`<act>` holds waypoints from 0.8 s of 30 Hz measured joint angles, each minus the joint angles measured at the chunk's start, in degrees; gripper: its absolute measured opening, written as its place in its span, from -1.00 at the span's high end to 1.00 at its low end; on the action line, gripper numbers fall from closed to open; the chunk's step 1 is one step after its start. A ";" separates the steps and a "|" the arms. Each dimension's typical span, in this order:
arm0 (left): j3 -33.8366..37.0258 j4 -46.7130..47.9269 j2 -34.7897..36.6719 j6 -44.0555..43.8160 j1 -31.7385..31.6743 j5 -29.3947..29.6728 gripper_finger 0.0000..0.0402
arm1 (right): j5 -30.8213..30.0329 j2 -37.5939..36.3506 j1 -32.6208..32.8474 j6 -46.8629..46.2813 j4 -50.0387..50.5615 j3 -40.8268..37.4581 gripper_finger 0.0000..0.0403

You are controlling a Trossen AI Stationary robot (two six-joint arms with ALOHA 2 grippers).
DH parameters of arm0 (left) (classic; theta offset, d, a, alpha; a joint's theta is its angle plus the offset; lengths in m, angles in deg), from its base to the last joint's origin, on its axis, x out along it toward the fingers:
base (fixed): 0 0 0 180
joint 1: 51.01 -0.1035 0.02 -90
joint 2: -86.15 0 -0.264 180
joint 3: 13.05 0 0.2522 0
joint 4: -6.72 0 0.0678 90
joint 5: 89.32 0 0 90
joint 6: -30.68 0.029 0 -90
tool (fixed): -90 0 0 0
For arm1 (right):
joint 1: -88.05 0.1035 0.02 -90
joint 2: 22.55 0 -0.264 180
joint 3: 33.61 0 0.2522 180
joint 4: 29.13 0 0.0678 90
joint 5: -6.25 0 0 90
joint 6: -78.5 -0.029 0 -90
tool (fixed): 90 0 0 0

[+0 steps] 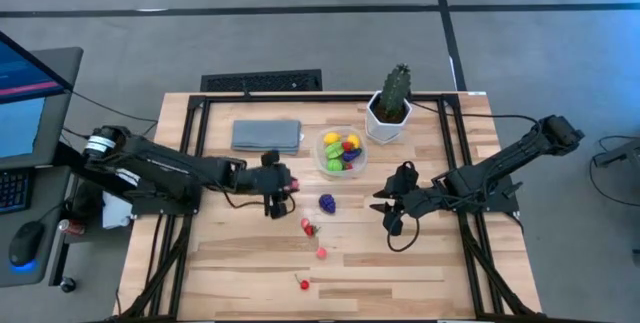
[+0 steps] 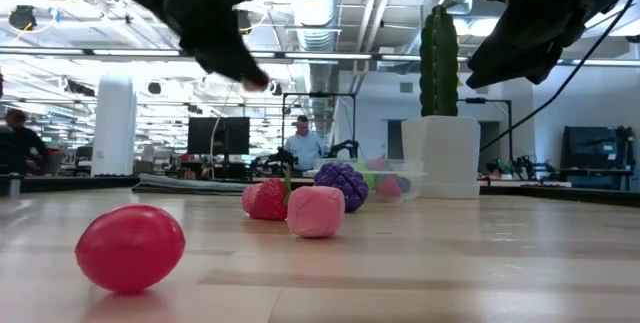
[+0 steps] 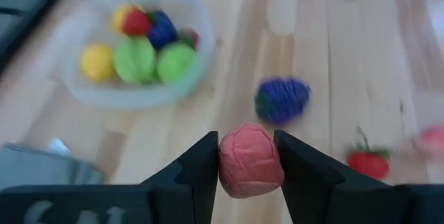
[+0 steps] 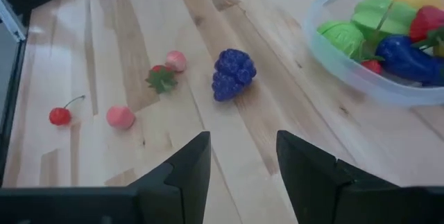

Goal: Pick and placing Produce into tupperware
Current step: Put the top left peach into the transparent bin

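A: Left gripper (image 3: 247, 165) clamped on a pink round fruit (image 3: 250, 160), carried above the table, short of the tupperware (image 1: 341, 151). Lifted to clear the rim, I'd guess.

B: Rest of the produce? Right arm?

A: Several pieces already in the tub. Purple grapes (image 1: 327, 202), strawberry (image 1: 307, 226), pink piece (image 1: 321, 252), cherry (image 1: 303, 283) lie loose on the wood. Right gripper (image 4: 239, 161) hovers beside the grapes, jaws parted, empty, probably waiting its turn.

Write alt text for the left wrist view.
The left tool grips a pink toy fruit between its dark fingers above the wooden table. Beyond lie purple grapes, a strawberry, and the clear tupperware holding colourful produce.
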 joint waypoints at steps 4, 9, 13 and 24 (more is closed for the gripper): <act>-0.31 -1.28 2.93 1.01 -2.17 0.03 0.37 | -1.24 0.00 0.00 0.07 -0.01 0.00 0.07; -0.33 -3.51 5.54 2.62 -4.12 0.07 0.37 | -1.24 0.00 0.00 0.44 0.00 0.00 0.07; -0.33 -3.83 6.28 2.81 -5.27 0.14 0.37 | -1.27 0.02 0.01 0.49 0.02 0.00 0.07; -0.33 -7.20 6.08 5.46 -8.16 1.32 0.37 | -2.08 0.00 -0.11 0.63 0.04 0.00 0.07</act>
